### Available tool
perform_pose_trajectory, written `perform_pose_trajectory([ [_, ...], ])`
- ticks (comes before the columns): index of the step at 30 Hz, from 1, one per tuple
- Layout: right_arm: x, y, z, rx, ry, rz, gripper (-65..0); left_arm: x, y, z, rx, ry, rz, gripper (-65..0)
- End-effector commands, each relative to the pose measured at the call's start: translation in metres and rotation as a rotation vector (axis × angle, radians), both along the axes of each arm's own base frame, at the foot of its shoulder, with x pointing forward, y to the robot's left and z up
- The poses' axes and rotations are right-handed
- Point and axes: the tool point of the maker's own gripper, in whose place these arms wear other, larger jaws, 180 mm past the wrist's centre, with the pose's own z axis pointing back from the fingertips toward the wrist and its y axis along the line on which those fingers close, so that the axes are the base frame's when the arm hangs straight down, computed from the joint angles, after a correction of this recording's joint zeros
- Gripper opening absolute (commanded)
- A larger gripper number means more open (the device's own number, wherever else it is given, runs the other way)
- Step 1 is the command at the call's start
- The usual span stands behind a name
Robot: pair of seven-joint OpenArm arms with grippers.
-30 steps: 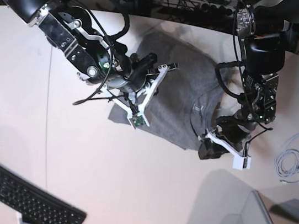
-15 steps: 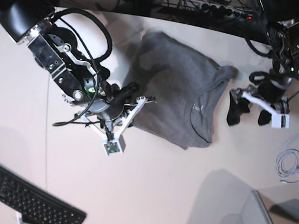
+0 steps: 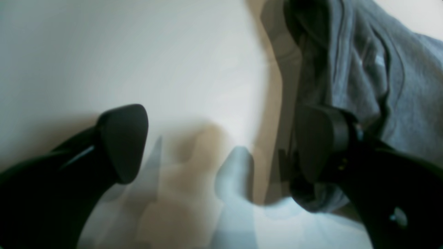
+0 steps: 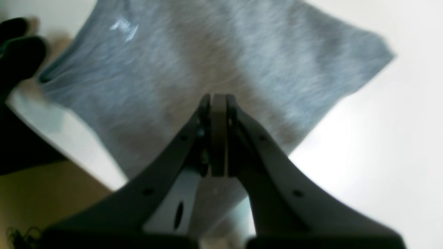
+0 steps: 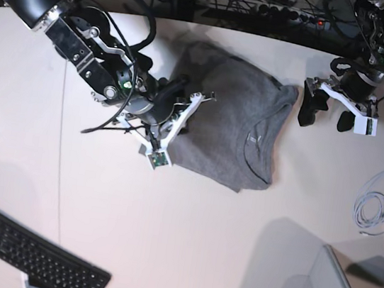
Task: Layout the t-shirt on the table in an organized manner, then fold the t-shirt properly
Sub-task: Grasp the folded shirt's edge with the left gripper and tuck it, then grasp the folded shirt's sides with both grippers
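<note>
**A:** How far along are you?

**B:** Not far, by my reading. The t-shirt lies on the table, toward the far side and a little right of centre, but it isn't laid out. It sits as a fairly flat, roughly square shape with its right edge doubled over near the neckline. No sleeve is spread. You have some flattening left, then every fold.

**A:** And your grippers?

**B:** Your left gripper is just beside the shirt's right edge, jaws spread wide with only bare table between them. It holds nothing. Your right gripper is over the shirt's left edge with its jaws pressed together. From its wrist view I see grey cloth beyond the tips, none caught between them, though the blur makes that a cautious call.

**A:** Any containers to mind?

**B:** None that I can see. There's a keyboard at the near left and a coiled cable at the right, both well apart from the shirt.
</note>
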Motion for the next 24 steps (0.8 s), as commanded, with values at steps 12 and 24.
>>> perform_pose_trajectory([
  [12, -0.011, -0.016, -0.02, -0.034, 0.049, -0.035, -65.0, 0.007, 0.017, 0.017, 0.039, -0.045, -0.012, 0.0],
  [24, 0.064, -0.033, -0.003, -0.065, -0.034, -0.121, -65.0, -0.021, 0.093, 0.035, 0.109, -0.064, 0.196, 0.0],
])
